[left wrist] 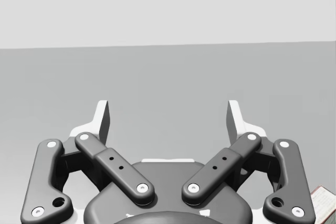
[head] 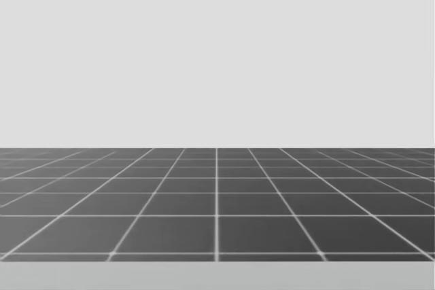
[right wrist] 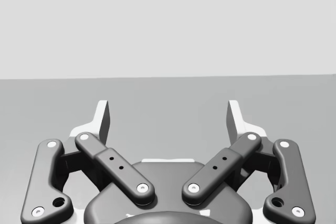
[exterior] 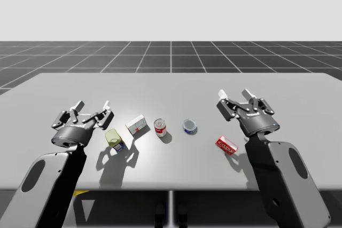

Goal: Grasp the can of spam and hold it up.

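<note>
Several small items lie in a row on the grey table (exterior: 171,86). A squat can (exterior: 113,139) with a yellow-green top and a blue side sits furthest left, just right of and below my left gripper (exterior: 93,105). That gripper hovers open above the table with nothing between its fingers, as the left wrist view confirms (left wrist: 168,116). My right gripper (exterior: 235,95) hangs open and empty over the right half of the table, and looks the same in the right wrist view (right wrist: 168,116).
Right of the squat can lie a white box with red print (exterior: 137,125), a red-and-white round can (exterior: 160,127), a flat blue round can (exterior: 189,126) and a small red box (exterior: 226,144). A corner of the white box (left wrist: 325,200) shows beside my left gripper.
</note>
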Robot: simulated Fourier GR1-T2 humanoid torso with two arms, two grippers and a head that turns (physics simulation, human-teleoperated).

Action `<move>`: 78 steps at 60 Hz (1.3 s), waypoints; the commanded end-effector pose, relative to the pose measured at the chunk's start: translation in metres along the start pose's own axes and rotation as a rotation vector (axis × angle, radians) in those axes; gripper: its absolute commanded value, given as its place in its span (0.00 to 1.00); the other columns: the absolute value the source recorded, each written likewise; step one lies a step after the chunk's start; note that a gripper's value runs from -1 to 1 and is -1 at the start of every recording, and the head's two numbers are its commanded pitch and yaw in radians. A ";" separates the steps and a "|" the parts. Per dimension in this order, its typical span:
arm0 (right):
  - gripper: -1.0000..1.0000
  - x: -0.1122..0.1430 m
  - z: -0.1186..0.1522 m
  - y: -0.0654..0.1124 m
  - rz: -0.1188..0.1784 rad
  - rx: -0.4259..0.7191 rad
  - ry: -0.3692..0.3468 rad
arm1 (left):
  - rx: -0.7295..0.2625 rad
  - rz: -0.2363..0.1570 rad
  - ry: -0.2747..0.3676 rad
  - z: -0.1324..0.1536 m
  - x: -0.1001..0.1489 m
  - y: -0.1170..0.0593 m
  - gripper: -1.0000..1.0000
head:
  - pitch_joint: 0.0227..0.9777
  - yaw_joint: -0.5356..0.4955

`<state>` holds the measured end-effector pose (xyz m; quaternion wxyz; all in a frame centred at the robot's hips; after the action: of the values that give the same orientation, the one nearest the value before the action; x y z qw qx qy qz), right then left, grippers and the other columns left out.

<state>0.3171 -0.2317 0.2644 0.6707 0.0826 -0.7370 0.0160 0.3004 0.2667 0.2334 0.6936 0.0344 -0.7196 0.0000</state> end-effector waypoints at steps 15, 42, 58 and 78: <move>0.00 0.000 -0.002 -0.003 -0.034 -0.032 0.010 | 0.000 -0.001 -0.004 0.000 0.001 0.001 0.00 | 0.18 0.53; 0.00 -0.002 -0.003 -0.001 -0.003 -0.041 0.022 | 0.004 -0.019 0.005 -0.002 0.001 0.003 0.00 | 0.64 0.66; 0.00 -0.008 -0.002 0.009 0.056 -0.006 0.043 | 0.010 -0.023 0.011 -0.002 0.001 0.007 0.00 | 0.82 0.89; 0.00 -0.012 -0.003 0.012 0.079 -0.002 0.057 | -0.058 0.035 0.035 0.002 0.010 0.006 0.00 | 0.88 0.96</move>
<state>0.3190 -0.2201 0.2558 0.6886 0.0566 -0.7219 0.0390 0.3005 0.2747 0.2386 0.7031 0.0225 -0.7107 -0.0043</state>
